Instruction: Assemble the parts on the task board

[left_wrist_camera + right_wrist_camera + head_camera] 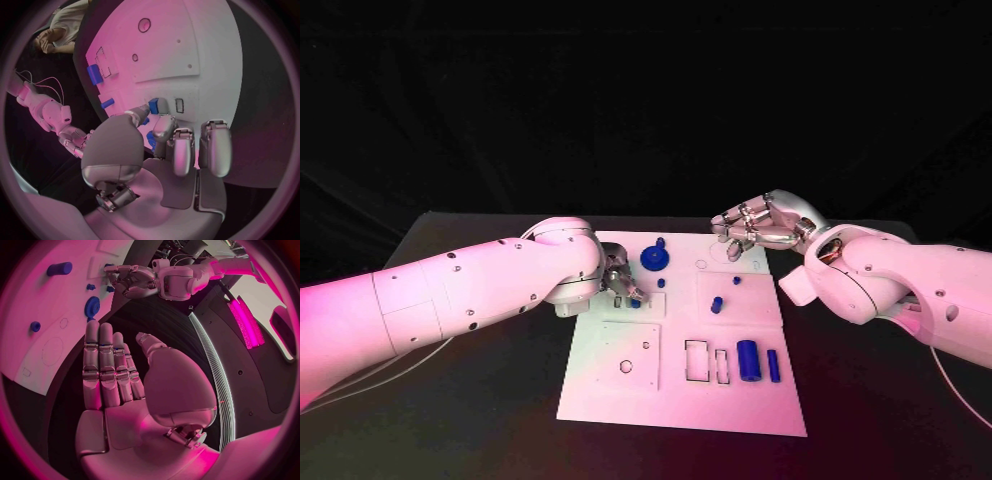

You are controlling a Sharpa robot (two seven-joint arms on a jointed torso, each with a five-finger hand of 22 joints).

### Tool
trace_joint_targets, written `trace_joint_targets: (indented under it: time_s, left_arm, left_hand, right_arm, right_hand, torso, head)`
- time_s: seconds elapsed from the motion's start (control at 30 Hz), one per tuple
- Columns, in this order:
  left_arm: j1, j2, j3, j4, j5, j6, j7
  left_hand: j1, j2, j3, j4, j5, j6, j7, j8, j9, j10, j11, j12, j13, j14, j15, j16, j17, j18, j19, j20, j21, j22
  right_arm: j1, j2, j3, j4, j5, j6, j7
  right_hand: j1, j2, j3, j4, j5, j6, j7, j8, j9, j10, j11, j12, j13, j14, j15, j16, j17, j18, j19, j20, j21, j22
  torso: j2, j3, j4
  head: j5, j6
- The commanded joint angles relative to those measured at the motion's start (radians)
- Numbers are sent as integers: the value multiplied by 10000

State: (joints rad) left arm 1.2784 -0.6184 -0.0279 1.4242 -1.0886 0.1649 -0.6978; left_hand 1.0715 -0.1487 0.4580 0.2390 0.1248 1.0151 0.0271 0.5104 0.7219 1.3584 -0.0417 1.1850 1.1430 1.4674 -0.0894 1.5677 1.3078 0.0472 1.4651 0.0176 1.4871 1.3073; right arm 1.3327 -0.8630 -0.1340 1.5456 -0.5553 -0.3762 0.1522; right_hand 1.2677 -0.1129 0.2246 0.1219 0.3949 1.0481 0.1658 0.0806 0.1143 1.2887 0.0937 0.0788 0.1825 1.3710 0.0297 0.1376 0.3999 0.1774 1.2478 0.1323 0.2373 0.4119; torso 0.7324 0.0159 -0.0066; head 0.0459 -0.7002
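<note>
A: What were the left hand's fingers (164, 131) doing?

B: They were pinched on a small blue part (154, 106), thumb against fingertip; the part sat low over the task board (733, 400), beside a small rectangular slot (179, 105); whether it touched the plate could not be told.

A: And the right hand (764, 222)?

B: Its fingers were straight, close together and held nothing; it hovered at the board's far right corner, over the black bench (473, 400).

A: What else lay on the board?

B: A blue gear (656, 260) near the far edge; three small blue pegs (718, 304) mid-board; a blue cylinder (749, 361) and a thinner blue bar (773, 366) near the front.

A: What could have gone wrong?

B: Probably a tilted part jamming at the slot's edge; the pinch looked shallow, so it might also have slipped and rolled; the slot showed from above, beside the hand.
</note>
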Motion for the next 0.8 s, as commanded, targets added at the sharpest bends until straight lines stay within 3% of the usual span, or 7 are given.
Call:
trace_joint_targets:
  time_s: [0.03, 0.33, 0.57, 0.8]
  left_arm:
    - [-4, 21, 3, -2, 2, 159, -128]
    - [-4, -15, 6, 0, -38, 123, -136]
    - [-4, -46, 12, 23, -40, 30, -92]
    - [-3, -107, 37, 82, 11, -237, 15]
  left_hand:
    - [-86, 14, -258, 95, -25, -19, 8, 19, 13, 33, 25, 72, 14, 1034, -58, 31, 2630, -121, 348, -93, 44, 999]
    - [-55, 36, -544, 209, -21, -31, 9, 35, 15, 28, 21, 84, 25, 1034, -60, 31, 2630, -123, 355, -99, 47, 1012]
    - [-15, 9, -1232, 440, -23, -38, 15, 59, 5, 16, 26, 94, 31, 1034, -60, 31, 2630, -125, 359, -99, 44, 1020]
    - [-172, 41, -1905, 509, -33, -19, 4, 80, -10, 62, 19, 183, 118, 1034, -61, 31, 2630, -132, 380, -110, 60, 1064]
  right_arm:
    - [-4, -9, 0, 16, -24, 126, 71]
    - [-4, -27, 0, 15, -9, 129, 74]
    - [-4, -24, 0, -10, 12, 94, 95]
    - [-5, -9, 0, -42, 46, 102, 108]
  right_hand:
    - [-164, -14, -55, 26, 73, -72, 0, 61, -15, -84, -14, -14, 16, -86, 14, -4, 21, 22, -77, -6, -63, -17]
    - [-195, -13, -102, 49, 154, -95, 8, 65, -17, -114, -4, -14, 35, -137, 30, -18, 47, 20, -112, 9, -80, -36]
    - [-182, -1, -138, 44, 216, -138, 28, 62, -23, -200, 21, -40, 40, -234, 58, -55, 71, 17, -176, 33, -115, -66]
    - [-127, 43, -174, 19, 422, -201, 69, 65, -32, -355, 71, -80, 18, -398, 111, -131, 103, 18, -297, 83, -189, -136]
  torso:
    - [-1, -1, -5]
    - [3, -6, 1]
    - [5, -6, 6]
    - [2, -13, -2]
  head:
    - [-9, 24]
    - [-17, 58]
    - [51, 73]
    - [19, 36]
